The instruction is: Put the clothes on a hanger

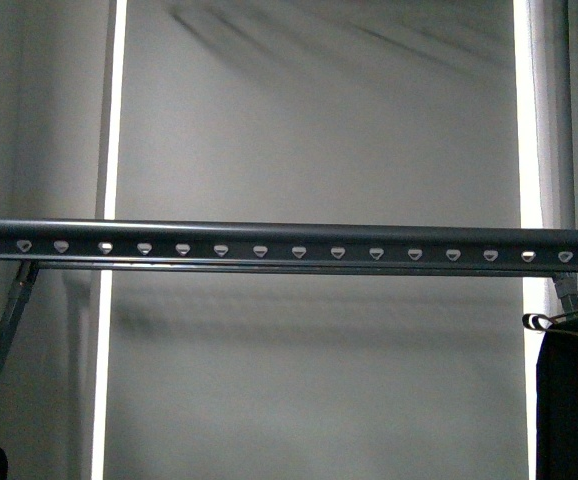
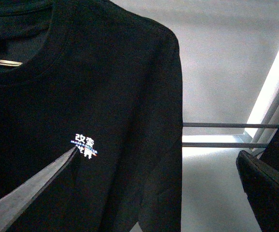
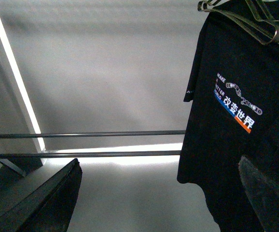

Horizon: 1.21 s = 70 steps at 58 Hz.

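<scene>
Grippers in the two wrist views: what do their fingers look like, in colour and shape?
The left gripper has flat, wedge-shaped fingers tapering to a point; one looks grey in the light, the other black. The right gripper has similar matt black fingers. No cables or markings show on them.

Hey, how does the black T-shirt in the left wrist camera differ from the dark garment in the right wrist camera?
The T-shirt carries a small, mostly white chest print, while the dark garment has a larger print with a chain graphic plus blue and orange patches. A thin bronze hanger shows inside the T-shirt's collar, and the dark garment hangs from a pale looped hanger. Both are black and on hangers.
</scene>
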Each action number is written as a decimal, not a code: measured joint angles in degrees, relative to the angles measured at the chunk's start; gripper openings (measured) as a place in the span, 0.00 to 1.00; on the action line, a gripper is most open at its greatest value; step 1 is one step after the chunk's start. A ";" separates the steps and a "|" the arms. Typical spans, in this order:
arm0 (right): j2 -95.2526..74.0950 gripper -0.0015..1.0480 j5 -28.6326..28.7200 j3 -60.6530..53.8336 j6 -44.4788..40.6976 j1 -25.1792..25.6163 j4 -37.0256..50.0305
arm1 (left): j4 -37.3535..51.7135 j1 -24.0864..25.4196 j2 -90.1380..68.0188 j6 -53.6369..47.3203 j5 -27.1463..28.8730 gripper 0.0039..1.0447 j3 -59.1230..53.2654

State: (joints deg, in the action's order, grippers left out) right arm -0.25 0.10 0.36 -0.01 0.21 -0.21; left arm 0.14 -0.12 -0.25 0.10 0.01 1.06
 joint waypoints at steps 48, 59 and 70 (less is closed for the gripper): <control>0.00 0.93 0.00 0.00 0.00 -0.02 0.00 | 19.54 5.03 -64.76 35.95 0.20 0.94 33.11; 0.00 0.93 0.00 0.00 0.00 -0.02 0.00 | 20.24 3.58 -72.70 40.44 4.28 0.94 40.59; 0.00 0.93 0.02 0.00 -0.02 -0.02 0.00 | 19.65 4.22 -78.79 41.22 7.96 0.93 48.17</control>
State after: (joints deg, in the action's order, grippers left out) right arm -0.25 0.12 0.36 -0.03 0.19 -0.21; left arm 19.79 4.10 -79.05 41.32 7.97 49.23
